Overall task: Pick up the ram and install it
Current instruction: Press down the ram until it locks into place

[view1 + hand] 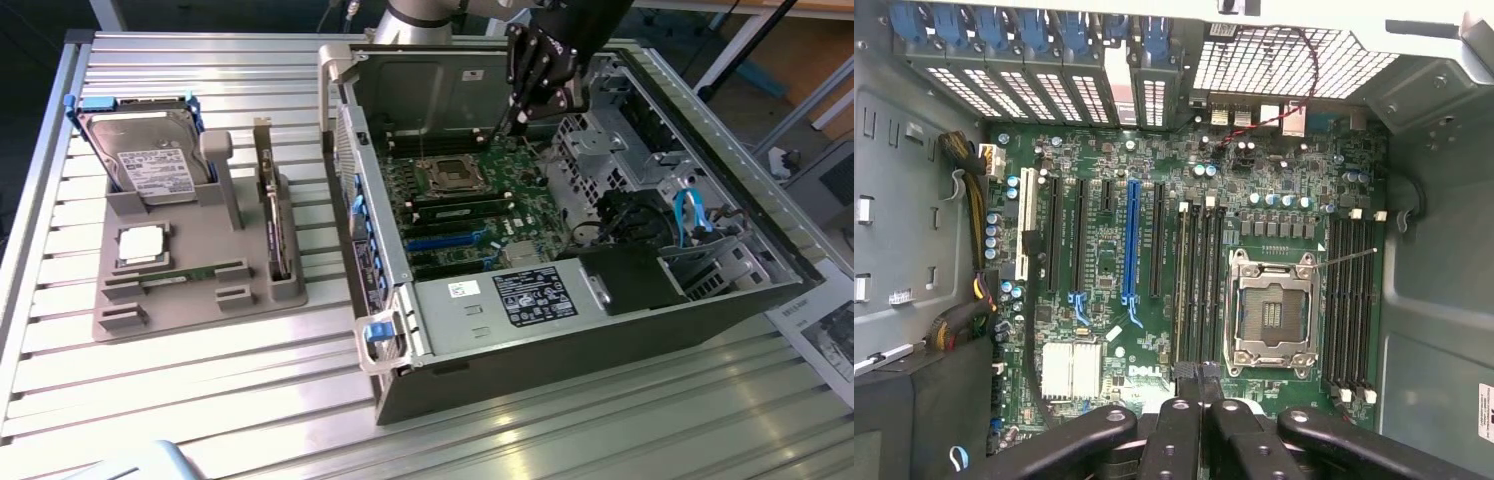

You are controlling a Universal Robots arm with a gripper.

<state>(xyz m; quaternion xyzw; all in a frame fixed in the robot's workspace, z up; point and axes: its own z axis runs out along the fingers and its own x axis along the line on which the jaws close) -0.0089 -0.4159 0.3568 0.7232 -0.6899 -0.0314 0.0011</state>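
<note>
My pincer (pixel 1197 372) is closed, its black fingertips (pixel 1184 372) pressed together, and I can't make out anything between them. It hangs inside the open computer case (pixel 561 350), high over the motherboard (pixel 1104 180), with its tips above one end of a bank of dark memory slots (pixel 1199 280). The empty processor socket (pixel 1269 310) sits right beside those slots, and a second bank of slots (pixel 1352 300) lies on the socket's other side. In the exterior view the pincer (pixel 518 118) is up high over the motherboard.

Outside the case, to the exterior view's left of it, a grey parts tray (pixel 200 310) rests on the slatted metal surface (pixel 200 400). The ram (pixel 178 273) lies flat in a groove of that tray, well apart from the pincer. Just beyond it in the tray is the square silver processor (pixel 142 245). A circuit card (pixel 274 220) stands on edge along the tray side nearest the case, and the hard drive (pixel 150 165) stands upright at the tray's far end
</note>
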